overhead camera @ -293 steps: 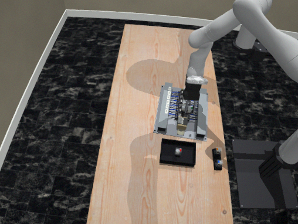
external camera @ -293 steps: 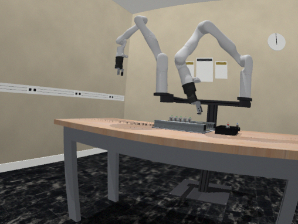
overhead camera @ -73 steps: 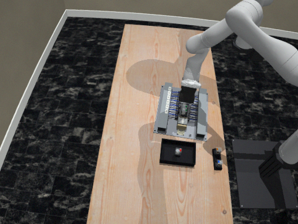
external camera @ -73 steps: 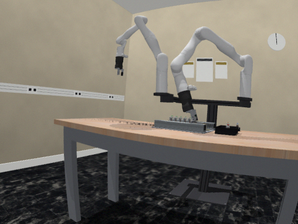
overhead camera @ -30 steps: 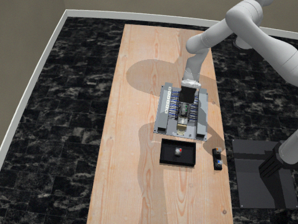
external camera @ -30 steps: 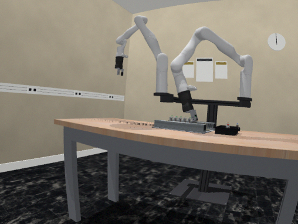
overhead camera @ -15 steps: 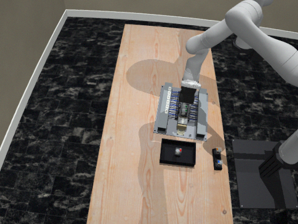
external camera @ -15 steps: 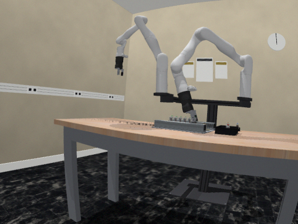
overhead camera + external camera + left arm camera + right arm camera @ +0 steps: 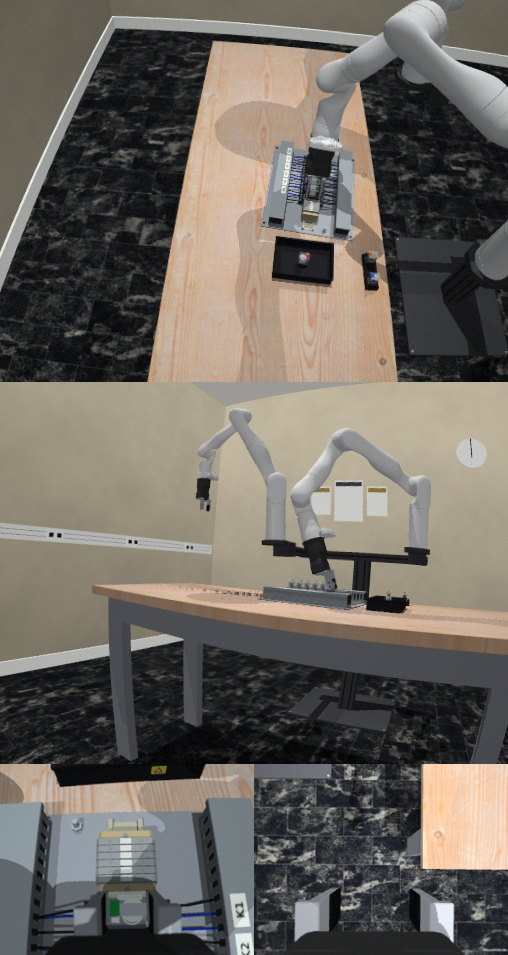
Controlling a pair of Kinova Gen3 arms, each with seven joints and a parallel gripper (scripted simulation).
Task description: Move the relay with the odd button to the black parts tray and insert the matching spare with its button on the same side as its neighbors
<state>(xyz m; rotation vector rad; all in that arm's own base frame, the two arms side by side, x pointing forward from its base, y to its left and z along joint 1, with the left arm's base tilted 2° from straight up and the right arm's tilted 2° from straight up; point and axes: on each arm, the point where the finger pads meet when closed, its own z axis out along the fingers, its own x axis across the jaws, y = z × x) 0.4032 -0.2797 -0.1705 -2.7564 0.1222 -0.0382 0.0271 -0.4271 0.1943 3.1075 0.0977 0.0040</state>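
Left gripper: clenched on green-button relay, relay panel, near desk's arm-side edge. Right gripper: spread wide, beyond desk corner. Red-button relay: in black tray.

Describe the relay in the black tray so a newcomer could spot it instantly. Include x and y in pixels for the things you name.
Find the grey relay panel (image 9: 326, 225) (image 9: 305, 597) (image 9: 81, 858), then the black tray (image 9: 302, 282) (image 9: 384, 606) (image 9: 106, 776) beside it. The small relay (image 9: 303, 259) (image 9: 388, 597) inside has a red button, unlike those on the rack (image 9: 371, 287), orange and blue.

K1 and K2 on white labels, yellow warning triangle on black tray
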